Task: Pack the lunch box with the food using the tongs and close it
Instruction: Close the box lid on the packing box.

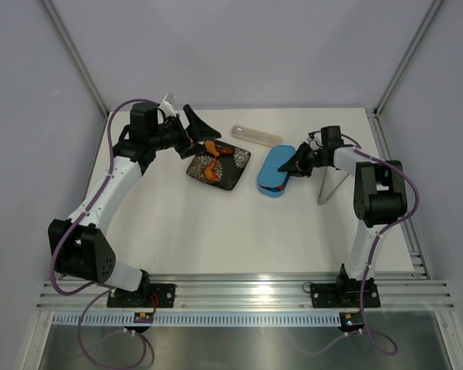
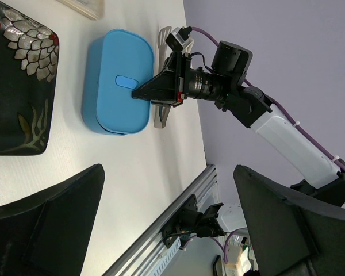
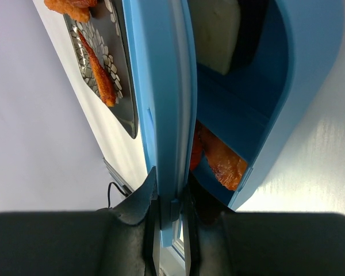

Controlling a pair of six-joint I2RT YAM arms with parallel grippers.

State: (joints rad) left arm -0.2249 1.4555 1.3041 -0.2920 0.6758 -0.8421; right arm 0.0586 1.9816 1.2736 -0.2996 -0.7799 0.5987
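My right fingers [image 3: 138,201] are pinched tight on the near edge of the blue lid [image 3: 161,103]. The thin rim sits squarely between them. The lid belongs to the lunch box [image 1: 274,173], which stands on the white counter [image 1: 216,231] just right of the black patterned plate [image 1: 230,174]. From my right wrist I see a gap between the lid and the box. Inside the box lie a pale beige-white block [image 3: 215,29] at the far end and an orange piece [image 3: 225,167] close to my fingers. From my left wrist the lid looks as if it rests over the box, so I cannot tell how far it is raised.

My left fingers [image 2: 57,218] are spread as wide as they go and hold nothing. They hang over the far left corner of the plate. More of the food [image 1: 214,150], orange and red pieces, lies on that plate.

The tongs [image 1: 329,183] lie flat on the counter to the right of the lunch box, under my right arm. A long translucent case [image 1: 256,136] lies beyond the plate and the box, apart from both.
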